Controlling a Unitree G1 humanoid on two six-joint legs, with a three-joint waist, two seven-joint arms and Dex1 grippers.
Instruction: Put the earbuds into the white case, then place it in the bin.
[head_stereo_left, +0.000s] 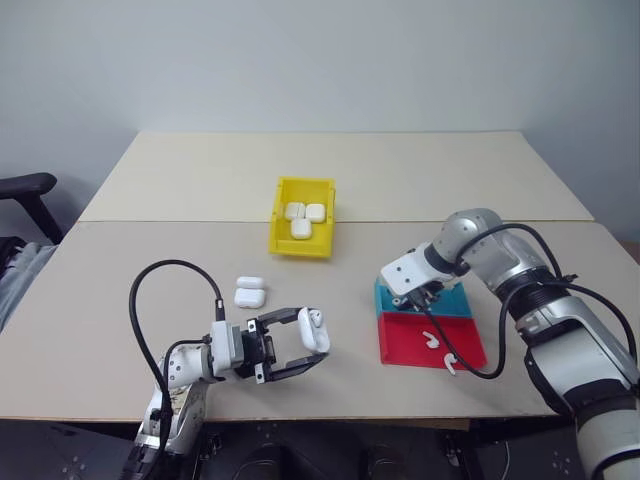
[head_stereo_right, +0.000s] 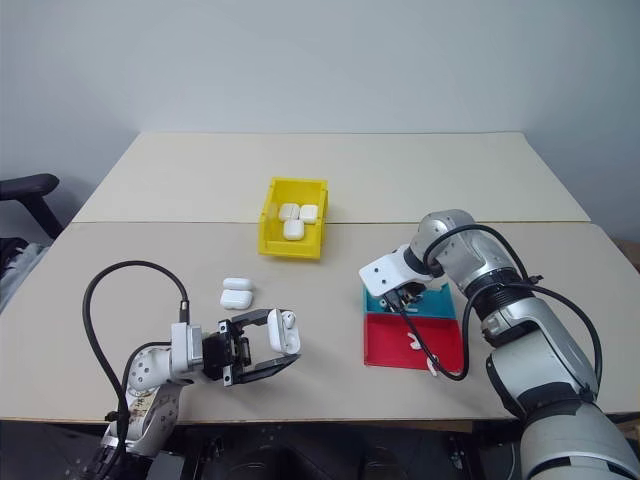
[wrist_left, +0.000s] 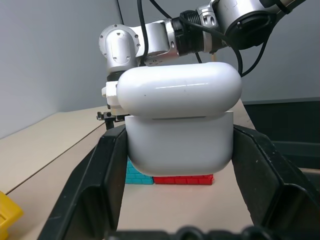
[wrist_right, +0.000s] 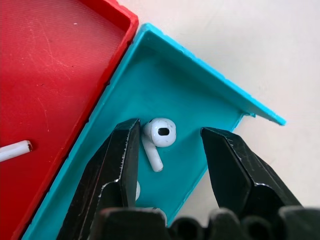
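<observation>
Red tray (head_stereo_left: 430, 338) w/ earbuds (head_stereo_left: 431, 340), yellow bin (head_stereo_left: 302, 213) (three cases (head_stereo_left: 303, 217))

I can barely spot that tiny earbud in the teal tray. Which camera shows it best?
The right wrist view: the earbud lies close up between the open right gripper fingers. In the eye views, the gripper hides it inside the teal tray.

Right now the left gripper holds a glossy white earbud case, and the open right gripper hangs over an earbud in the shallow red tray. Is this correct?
Not quite. The right gripper, open, hangs over a tiny white earbud in the shallow teal tray, not the red tray; the right wrist view shows it. The left gripper does hold a glossy white earbud case.
</observation>
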